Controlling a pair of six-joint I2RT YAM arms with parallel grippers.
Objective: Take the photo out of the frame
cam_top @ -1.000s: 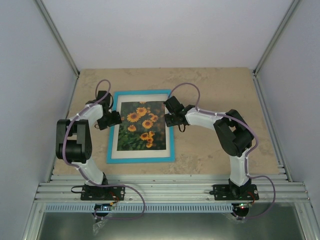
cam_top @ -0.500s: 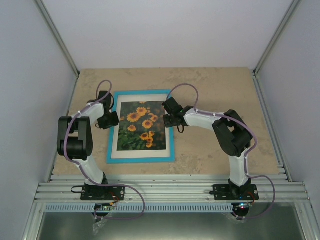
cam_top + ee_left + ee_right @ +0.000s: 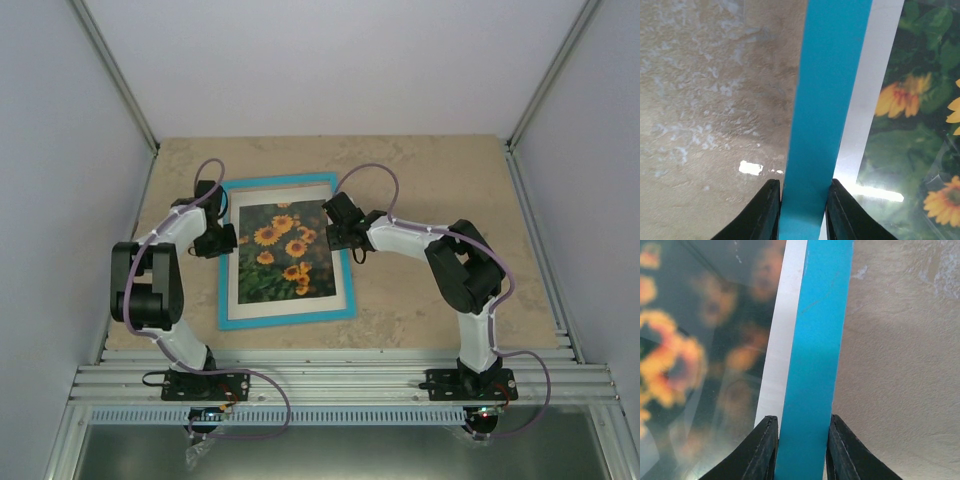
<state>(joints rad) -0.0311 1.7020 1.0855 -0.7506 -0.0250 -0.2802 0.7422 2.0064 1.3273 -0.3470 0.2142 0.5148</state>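
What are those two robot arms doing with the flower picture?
They are grabbing the frame from both sides. The left gripper is pinched on its blue left edge, and the right gripper is pinched on its blue right edge. The frame is face up over the tan table. The photo of orange flowers is inside it behind the glass, not yet taken out.

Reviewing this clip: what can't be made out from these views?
- Top view: left gripper and right gripper fingertips, hidden under their own wrists.
- All views: underside of the frame, facing the table.
- Right wrist view: the photo, blurred and behind reflections.
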